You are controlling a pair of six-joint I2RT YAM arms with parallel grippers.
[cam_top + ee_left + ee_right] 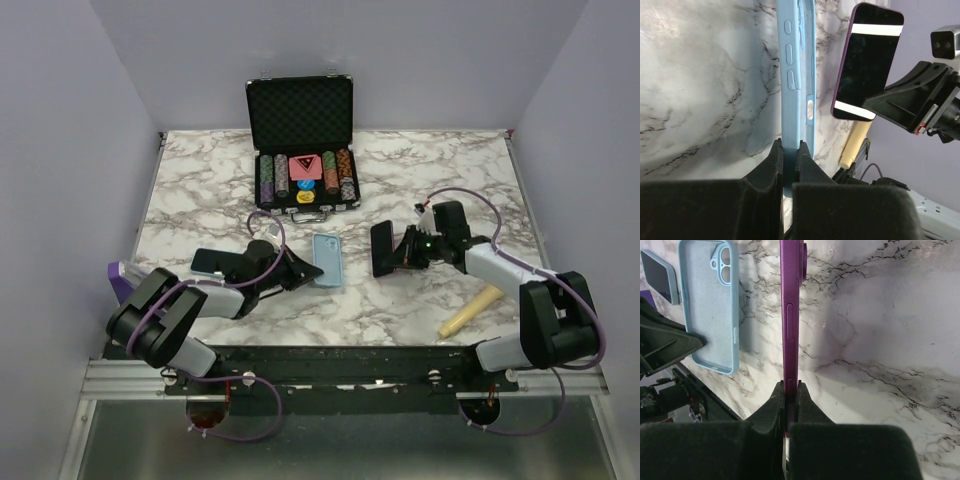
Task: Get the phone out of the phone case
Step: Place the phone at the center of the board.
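Note:
The light blue phone case (327,258) is empty; its inside and camera cut-out face the right wrist view (710,305). My left gripper (305,272) is shut on the case's near edge (797,75), with both pads (774,160) pressed against it. The purple phone (382,250) is out of the case and held on edge a short way to its right, dark screen towards the left wrist view (867,60). My right gripper (405,250) is shut on the phone's lower end (790,305). Phone and case do not touch.
An open black poker chip case (303,140) stands at the back centre. A cream tube (470,312) lies near the front right. Another dark phone (210,262) lies by the left arm, and a purple object (125,275) sits at the left edge.

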